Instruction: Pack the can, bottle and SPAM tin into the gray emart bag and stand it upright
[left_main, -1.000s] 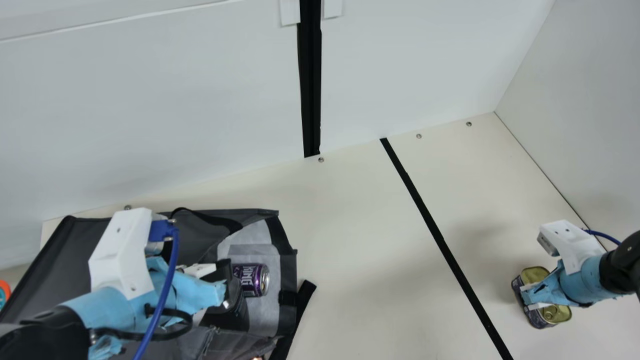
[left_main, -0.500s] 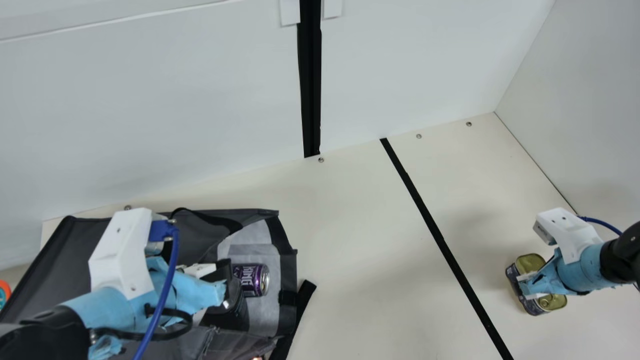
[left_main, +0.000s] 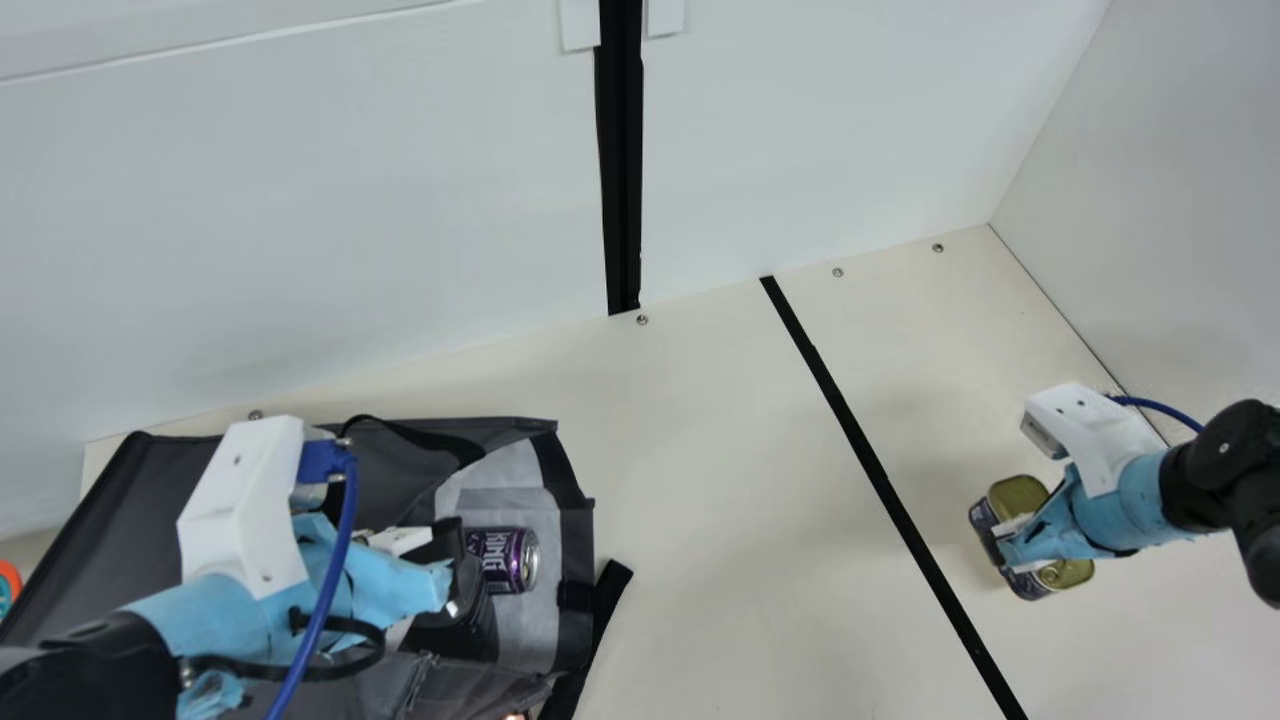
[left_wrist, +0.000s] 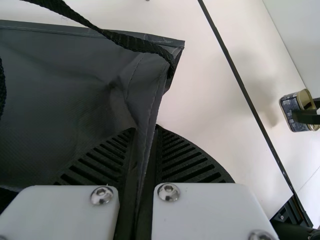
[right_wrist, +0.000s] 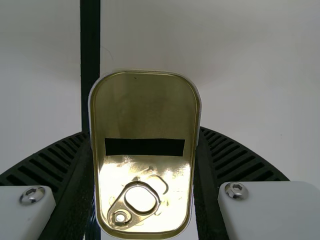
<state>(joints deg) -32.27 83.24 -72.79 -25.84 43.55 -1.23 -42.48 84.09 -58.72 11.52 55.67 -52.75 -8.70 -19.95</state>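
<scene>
Lower left of main view, we pinched gray emart bag (left_wrist: 50, 100) by rim in left gripper (left_wrist: 146, 128), likely holding mouth open; purple can (left_main: 498, 560) lay there. Lower right, our right gripper (right_wrist: 144, 131) clasped SPAM tin (right_wrist: 145, 105) by opposite sides, presumably for bagging.

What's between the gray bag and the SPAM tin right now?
Beyond the bag's strap, just cream table and a black line, main view.

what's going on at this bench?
The left gripper is pinching the edge of the gray bag, which lies on its side. A purple can lies sideways at its mouth. The right gripper holds the tin by its sides, apparently lifted off the table; it isn't packed yet.
</scene>
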